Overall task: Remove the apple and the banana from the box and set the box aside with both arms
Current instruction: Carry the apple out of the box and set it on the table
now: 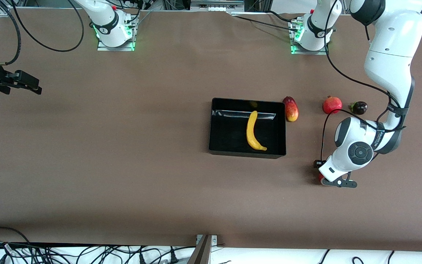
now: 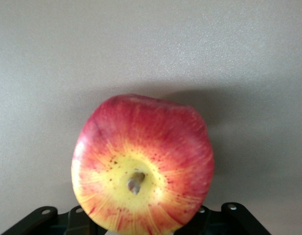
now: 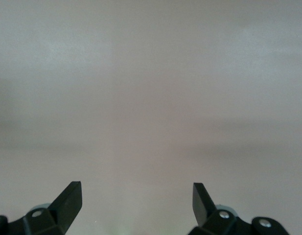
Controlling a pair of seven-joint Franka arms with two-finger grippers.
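Note:
The black box sits mid-table with the yellow banana lying inside it. Toward the left arm's end of the table, nearer the front camera than the box, my left gripper is down low at the table surface. It is closing on the red-and-yellow apple, which fills the left wrist view stem-up. In the front view only a red sliver of the apple shows under the hand. My right gripper waits open at the right arm's end of the table, with nothing between its fingers.
A red-yellow mango lies right beside the box on the left arm's side. A red pomegranate and a small dark fruit sit farther toward the left arm's end. Cables run along the table's front edge.

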